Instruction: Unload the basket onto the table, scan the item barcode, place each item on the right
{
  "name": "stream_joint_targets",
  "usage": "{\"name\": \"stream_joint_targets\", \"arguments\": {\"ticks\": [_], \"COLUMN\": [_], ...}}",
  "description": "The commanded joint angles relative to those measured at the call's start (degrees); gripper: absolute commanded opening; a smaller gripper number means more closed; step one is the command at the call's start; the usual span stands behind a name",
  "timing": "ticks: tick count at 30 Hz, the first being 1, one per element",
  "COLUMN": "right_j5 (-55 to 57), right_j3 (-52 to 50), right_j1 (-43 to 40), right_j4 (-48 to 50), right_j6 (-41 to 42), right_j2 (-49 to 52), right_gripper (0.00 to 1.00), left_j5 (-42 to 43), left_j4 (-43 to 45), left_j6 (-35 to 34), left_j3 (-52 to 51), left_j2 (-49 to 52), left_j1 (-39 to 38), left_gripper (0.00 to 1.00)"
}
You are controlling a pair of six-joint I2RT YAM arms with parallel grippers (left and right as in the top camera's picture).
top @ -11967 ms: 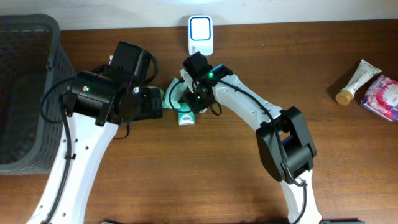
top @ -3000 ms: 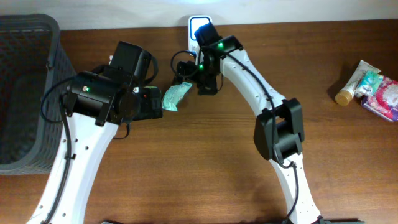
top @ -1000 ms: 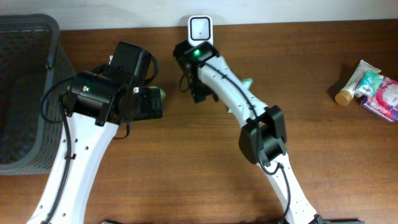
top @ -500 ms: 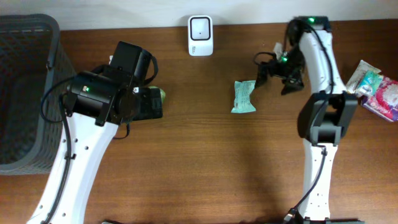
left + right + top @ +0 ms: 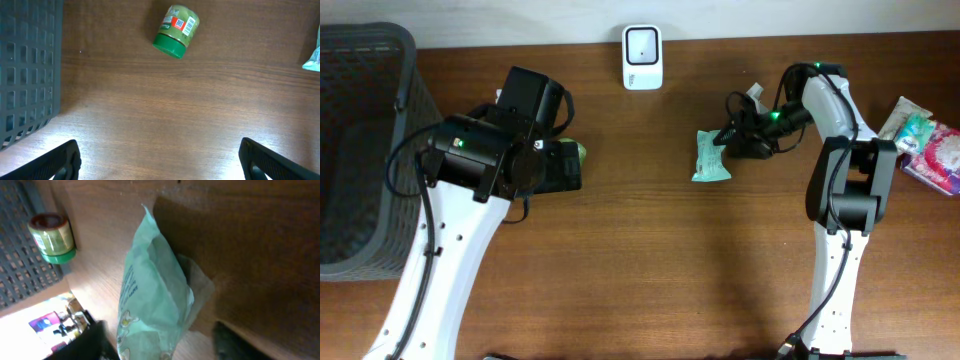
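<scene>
right end effector (image 5: 726,134) swung back to the green pouch (image 5: 711,158), jaws apart astride it; no grip yet, scan seemingly remains.

Tabletop (image 5: 640,260): brown wood, visible grain, carries everything listed here.
Basket (image 5: 360,150): dark grey plastic, lattice walls, at the far left edge of the tabletop.
Jar (image 5: 176,31): green lid, lying on its side, barcode label facing up, apart from the basket.
Tube (image 5: 892,130): cream body, tan cap, far right edge.
Pink packet (image 5: 935,158): just beside the tube.
</scene>
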Motion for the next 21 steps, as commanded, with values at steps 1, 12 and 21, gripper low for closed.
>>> {"name": "stream_joint_targets", "arguments": {"ticks": [1,12,21], "right_j5": [-1.84,6.01,42.56], "right_j3": [-0.33,-0.11,18.47], "right_j1": [0.57,5.90,6.88], "right_j4": [2.95,6.29,-5.27], "right_j6": [4.17,11.76,18.10], "right_j2": [-1.40,-1.90,-8.02], "right_gripper": [0.51,0.04,0.04], "left_j5": [-0.59,-0.59,-0.59], "left_j4": [-0.07,-0.04,-0.04], "left_j6": [0.11,0.11,0.11], "left_j3": [-0.07,-0.07,-0.07], "left_j2": [-0.15,-0.15,-0.15], "left_j1": [0.09,0.09,0.09], "left_gripper": [0.99,0.99,0.99]}}
